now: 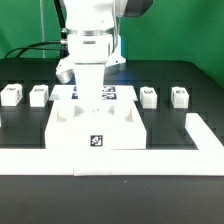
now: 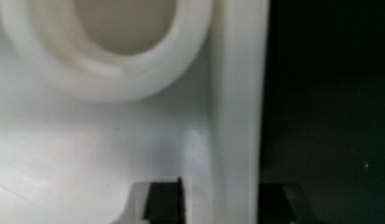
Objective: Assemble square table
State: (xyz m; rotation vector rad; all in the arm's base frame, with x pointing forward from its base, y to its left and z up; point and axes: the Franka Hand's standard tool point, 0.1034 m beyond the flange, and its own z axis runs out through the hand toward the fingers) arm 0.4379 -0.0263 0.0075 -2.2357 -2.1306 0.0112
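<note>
Black matting covers the work surface (image 1: 25, 125), with a green backdrop behind it. Well off to the exterior view's left of the claw (image 1: 90, 103), two small white tagged legs (image 1: 11, 95) (image 1: 38, 94) stand side by side, apart from each other and from everything else. The claw itself comes straight down on the far edge of the table slab (image 1: 97, 135), the big white square piece lying flat directly beneath and in front of it, its black-white tag (image 1: 97, 141) on the near face. In the wrist view the claw (image 2: 210, 203) is pinched narrow on the slab's thin upright edge wall (image 2: 233, 110), with one dark fingertip (image 2: 162, 203) pressed against the inner side and a round corner socket (image 2: 144, 75) just beyond it. Behind the claw and slightly to the exterior view's right lies the marker board (image 1: 112, 95), partly hidden by the arm. Farther right two more legs (image 1: 148, 96) (image 1: 180, 96) stand apart. A long white L-shaped rail (image 1: 150, 157) runs in front of the slab and turns back at the far right.
</note>
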